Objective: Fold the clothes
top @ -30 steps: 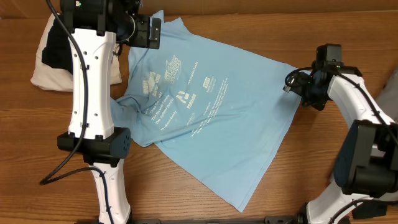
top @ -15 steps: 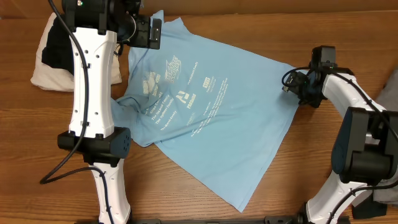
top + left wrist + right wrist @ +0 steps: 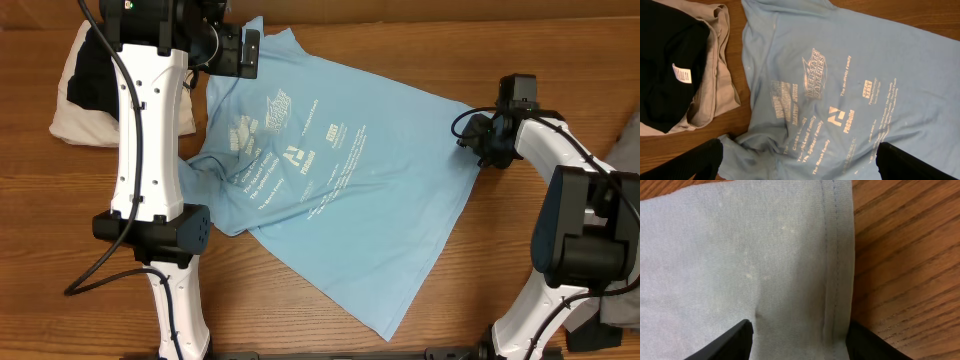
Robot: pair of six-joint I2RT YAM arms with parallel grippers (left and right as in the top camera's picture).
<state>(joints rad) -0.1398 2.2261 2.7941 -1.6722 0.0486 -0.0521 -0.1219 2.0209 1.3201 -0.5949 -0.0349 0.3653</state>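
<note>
A sky-blue T-shirt (image 3: 340, 190) with white lettering lies spread and rumpled across the wooden table; it also shows in the left wrist view (image 3: 850, 85) and the right wrist view (image 3: 740, 255). My left gripper (image 3: 800, 162) is open, held above the shirt's crumpled left part and not touching it. My right gripper (image 3: 800, 337) is open at the shirt's right edge (image 3: 470, 140), one finger over the cloth and one by the stitched hem. A black garment (image 3: 665, 65) lies on a beige one (image 3: 715, 65) at the far left.
The pile of black and beige clothes (image 3: 90, 95) sits at the table's far left. A grey cloth (image 3: 628, 150) shows at the right edge. Bare wooden table (image 3: 300, 310) lies in front of the shirt.
My right gripper has moved down, closer onto the shirt's right edge. The left arm and the shirt have not moved.
</note>
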